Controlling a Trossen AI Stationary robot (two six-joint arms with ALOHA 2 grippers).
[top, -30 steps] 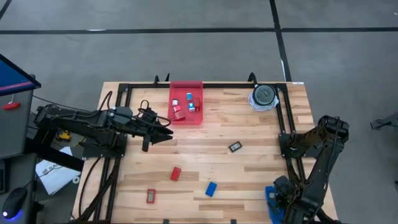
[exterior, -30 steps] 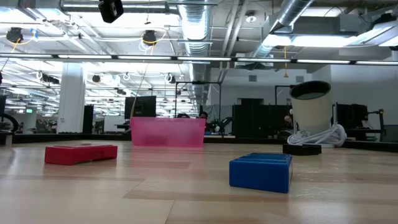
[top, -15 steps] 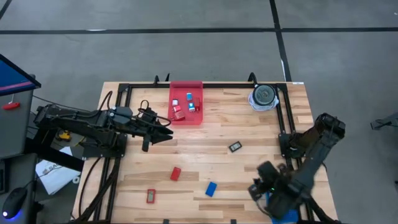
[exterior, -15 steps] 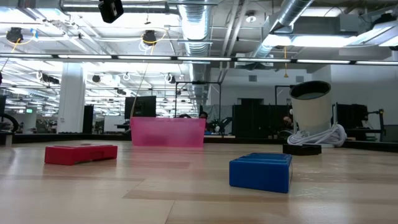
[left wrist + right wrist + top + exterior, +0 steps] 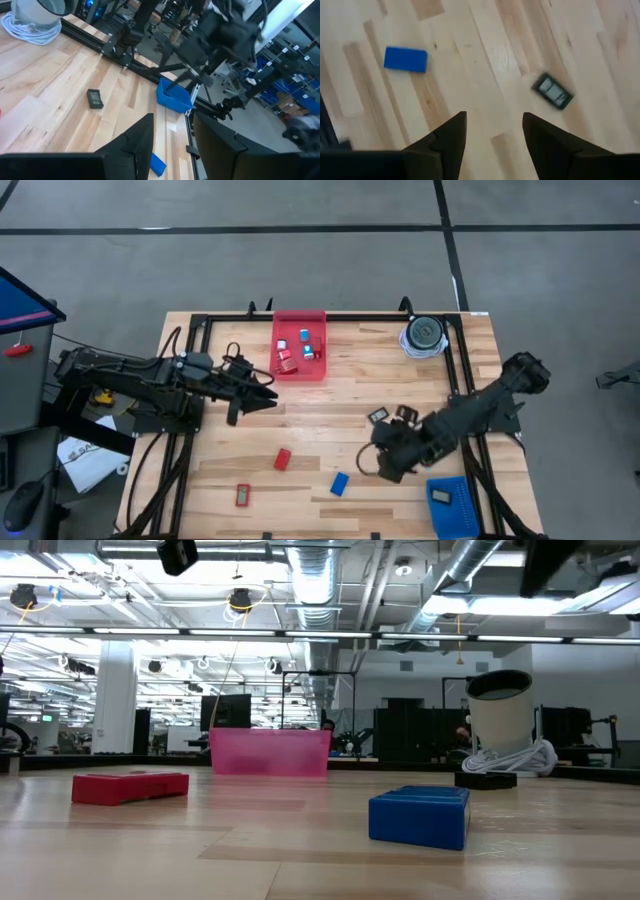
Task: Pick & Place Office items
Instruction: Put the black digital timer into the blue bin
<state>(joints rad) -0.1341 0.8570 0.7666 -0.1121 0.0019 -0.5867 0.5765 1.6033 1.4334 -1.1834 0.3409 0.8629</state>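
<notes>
Right hand (image 5: 372, 458) is seen above the middle of the worktop (image 5: 330, 430), between the blue block (image 5: 339, 483) and the flat black rectangle (image 5: 378, 416) — nothing is gripped, fingers (image 5: 447, 137) are spread apart with bare wood between them in the right wrist view.

Left hand (image 5: 270, 394) is held over the worktop's left part, just below the red tray (image 5: 299, 368); fingers (image 5: 137, 142) are parted, nothing is carried.

Office items are placed as follows:
- several small red, blue and pale pieces (image 5: 303, 347) are found inside the red tray at the far edge
- a red block (image 5: 282, 459) lies mid-left on the wood, a second flat red piece (image 5: 243, 495) near the front edge
- one black rectangle (image 5: 440, 496) is seen in the blue tray (image 5: 458, 516) at the front right corner

A grey-and-white round object (image 5: 424, 335) with a coiled white cable is set at the far right corner.
</notes>
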